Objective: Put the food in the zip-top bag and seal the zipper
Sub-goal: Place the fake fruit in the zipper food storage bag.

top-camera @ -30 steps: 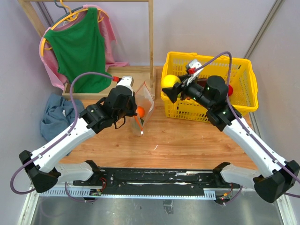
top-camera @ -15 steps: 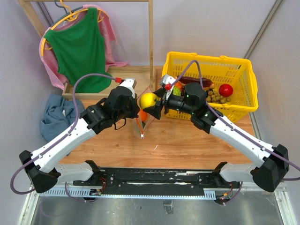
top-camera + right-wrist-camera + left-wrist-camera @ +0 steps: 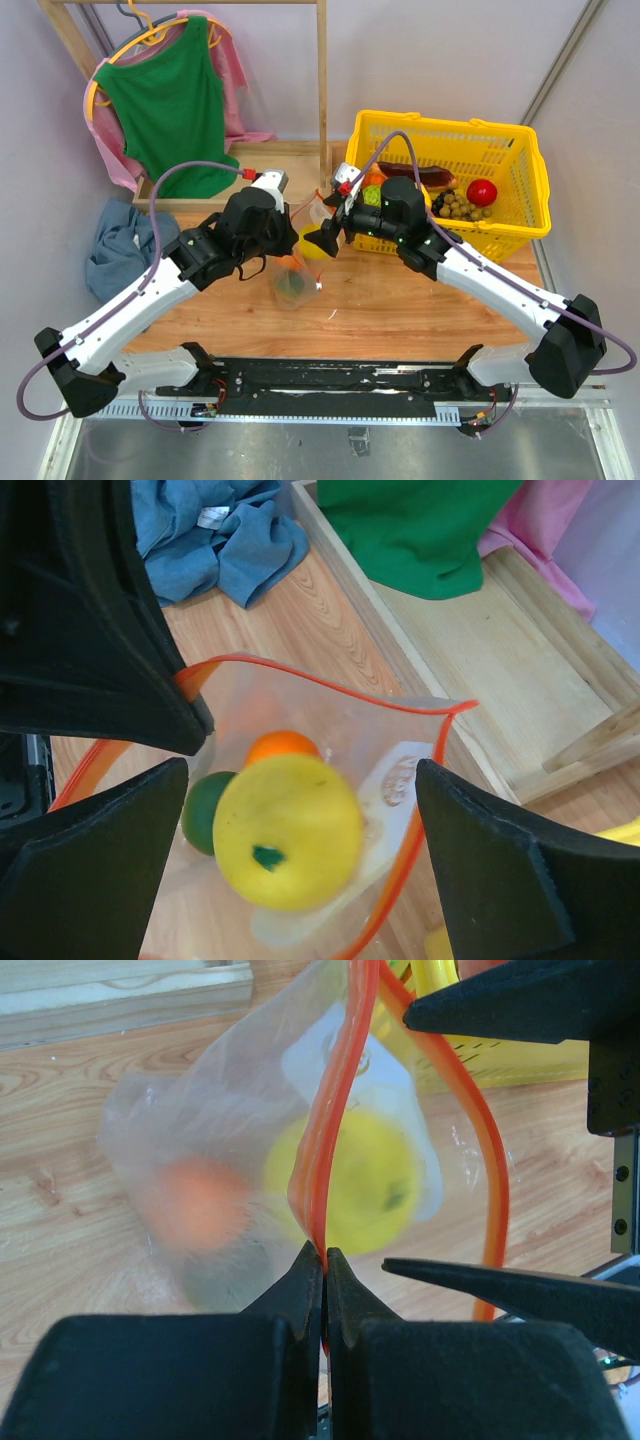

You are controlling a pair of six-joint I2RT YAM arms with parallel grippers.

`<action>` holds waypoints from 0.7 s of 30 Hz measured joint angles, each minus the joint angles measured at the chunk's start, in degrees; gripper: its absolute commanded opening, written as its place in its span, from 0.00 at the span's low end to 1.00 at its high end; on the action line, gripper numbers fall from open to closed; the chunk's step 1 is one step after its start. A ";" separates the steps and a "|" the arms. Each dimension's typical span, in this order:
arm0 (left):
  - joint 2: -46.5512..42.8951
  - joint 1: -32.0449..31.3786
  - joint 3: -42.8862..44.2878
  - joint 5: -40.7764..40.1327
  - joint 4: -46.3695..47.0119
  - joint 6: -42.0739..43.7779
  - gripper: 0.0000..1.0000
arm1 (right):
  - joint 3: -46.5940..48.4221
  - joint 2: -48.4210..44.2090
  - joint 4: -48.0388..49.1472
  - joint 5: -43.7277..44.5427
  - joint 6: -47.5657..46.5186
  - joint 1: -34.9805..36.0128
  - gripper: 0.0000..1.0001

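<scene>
my left claw (image 3: pixel 322 1256) is clamped on the zipper (image 3: pixel 335 1140). my right claw (image 3: pixel 305 765) is spread wide over the zip-top bag (image 3: pixel 400 730) mouth, with the yellow lemon (image 3: pixel 288 830) inside, below it.

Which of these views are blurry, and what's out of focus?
Left wrist view: the yellow fruit and orange fruit inside the zip-top bag are soft smears, the zipper by the left claw crisper. Right wrist view: yellow fruit slightly blurred, blue cloth sharp. Top view: evenly lit, sharp.
</scene>
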 measured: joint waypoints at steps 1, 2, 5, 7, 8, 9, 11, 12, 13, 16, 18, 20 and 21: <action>-0.26 0.00 -0.11 0.20 0.04 -0.04 0.00 | 0.00 0.00 0.04 0.46 -0.15 0.00 1.00; -0.37 0.00 -0.13 0.31 0.02 -0.11 0.00 | 0.00 0.00 0.00 0.79 -0.26 0.00 1.00; -0.52 0.00 -0.26 0.81 0.00 -0.48 0.00 | 0.00 0.00 -0.17 1.97 -0.57 0.00 0.99; -0.52 0.00 -0.55 0.92 0.00 -1.01 0.00 | 0.00 0.00 -0.46 2.58 -0.59 0.00 0.99; -0.52 0.00 -0.68 0.90 -0.02 -1.18 0.00 | 0.00 -0.02 -0.76 2.93 -0.57 0.00 0.99; -0.50 0.00 -0.83 0.83 -0.09 -1.46 0.00 | 0.02 -0.13 -1.29 3.28 -0.57 0.00 0.99; -0.50 0.00 -0.87 0.35 -0.33 -1.97 0.00 | 0.13 -0.57 -2.67 3.98 -0.57 0.00 0.99; -0.50 0.00 -0.87 -0.02 -0.42 -2.21 0.00 | 0.31 -0.87 -3.54 4.52 -0.59 0.00 1.00; -0.50 0.00 -0.87 -0.46 -0.48 -2.47 0.00 | 0.74 -1.20 -4.70 5.33 -0.57 0.00 1.00; -0.46 0.00 -0.87 -1.95 -0.72 -2.86 0.00 | 3.39 -2.10 -8.59 8.66 -0.61 0.00 0.98; -0.46 0.00 -0.87 -2.89 -0.94 -3.04 0.00 | 6.62 -2.40 -12.13 11.58 -0.63 -0.02 0.97; -0.46 0.00 -0.87 -3.87 -1.05 -3.08 0.00 | 10.38 -2.47 -15.72 14.69 -0.70 -0.04 0.96; -0.46 0.00 -0.87 -4.35 -1.14 -3.10 0.00 | 12.13 -2.47 -17.46 16.02 -0.72 -0.09 0.95</action>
